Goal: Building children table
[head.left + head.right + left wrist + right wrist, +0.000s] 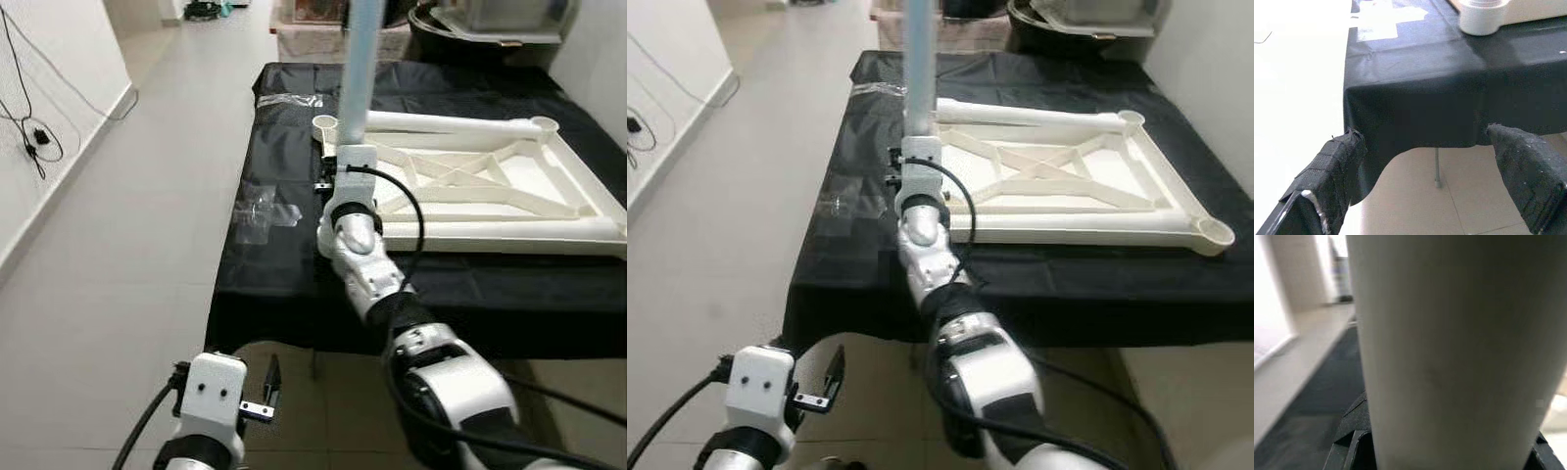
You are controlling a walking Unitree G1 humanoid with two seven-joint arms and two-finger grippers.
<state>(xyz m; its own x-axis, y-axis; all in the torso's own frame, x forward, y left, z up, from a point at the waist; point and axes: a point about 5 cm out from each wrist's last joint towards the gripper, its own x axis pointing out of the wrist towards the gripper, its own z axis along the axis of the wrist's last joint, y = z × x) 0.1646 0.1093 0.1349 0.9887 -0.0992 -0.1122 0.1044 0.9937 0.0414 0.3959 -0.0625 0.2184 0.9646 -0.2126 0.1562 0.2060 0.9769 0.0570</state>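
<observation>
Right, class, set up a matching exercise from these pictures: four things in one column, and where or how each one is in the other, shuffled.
Things
1. light blue leg
2. white tabletop frame
3. clear tape
4. left end effector

States
A. lies upside down on the black cloth
B. hangs open, low, before the near edge of the cloth
C. held upright at a corner socket by the right end effector
D. lies flat on the cloth, left of the frame

Pairs: 1-C, 2-A, 3-D, 4-B
</observation>
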